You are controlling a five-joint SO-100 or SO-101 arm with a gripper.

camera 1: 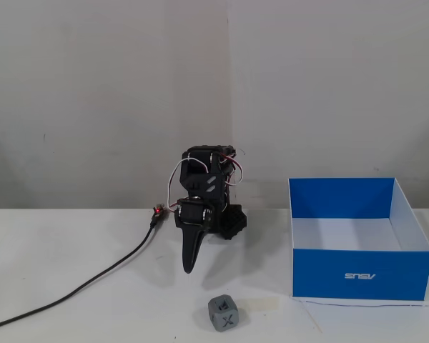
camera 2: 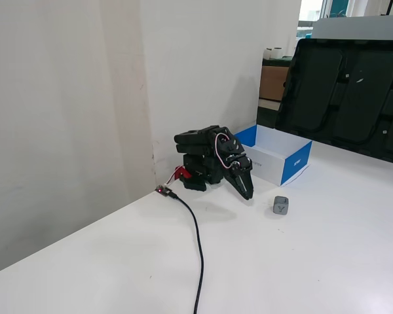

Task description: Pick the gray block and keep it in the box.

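Observation:
The gray block (camera 1: 224, 313) sits on the white table near the front edge, a small cube with dark marks on its faces; it also shows in the other fixed view (camera 2: 281, 205). The box (camera 1: 357, 275) stands to its right, blue outside and white inside, open-topped and empty; it also shows in a fixed view (camera 2: 295, 163). The black arm is folded low against the wall. My gripper (camera 1: 189, 268) points down at the table, shut and empty, a short way behind and left of the block; it also shows in a fixed view (camera 2: 248, 194).
A black cable (camera 1: 93, 282) runs from the arm's base to the front left across the table (camera 1: 71, 243); it also shows in a fixed view (camera 2: 198, 248). A white wall (camera 1: 93, 100) stands right behind the arm. Black trays (camera 2: 347, 85) lean at the back right.

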